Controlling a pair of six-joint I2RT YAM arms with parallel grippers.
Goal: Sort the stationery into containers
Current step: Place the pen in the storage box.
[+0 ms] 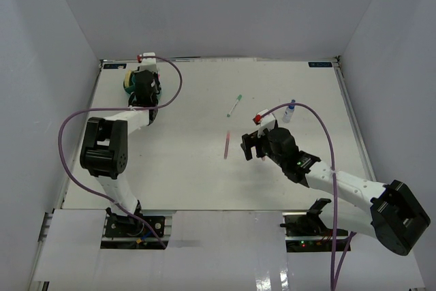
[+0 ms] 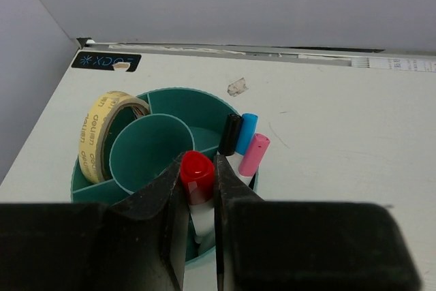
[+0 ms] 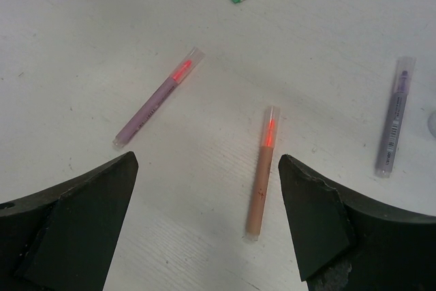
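Over on the near right of the worktop [image 1: 191, 175], the right claw [image 3: 208, 168] hangs with its jaws spread wide and nothing between them, straddling an orange-bodied marker [image 3: 262, 172]. The marker lies closer to one finger than the other. A straight drop could, I reckon, land that tip on the barrel and roll it away, since a slim round pen flat on a hard top gives little to bite on. A purple marker [image 3: 158, 98] lies near on the other side and might get nudged if the claw comes down askew.

Farther back, in the far left corner, the left claw [image 2: 199, 168] is clamped on a red-capped marker [image 2: 197, 172], held upright at the near side of the teal organizer [image 2: 197, 97]. Whether its tip is already inside a compartment I can't tell. Let go off-line, it could catch a wall or knock the pens standing alongside.

As for looks, the loose markers are thin sticks with clear caps. Beyond them lie a white green-capped marker [image 1: 234, 105] and a small blue-capped bottle [image 1: 289, 112], well apart from the organizer. The organizer itself is a squat round tub with a central tube and divided pockets. A cream tape roll [image 2: 102, 127] stands on edge in its left pocket. A black cap [image 2: 231, 131], a blue cap [image 2: 247, 131] and a pink cap [image 2: 254, 153] cluster together on its right.
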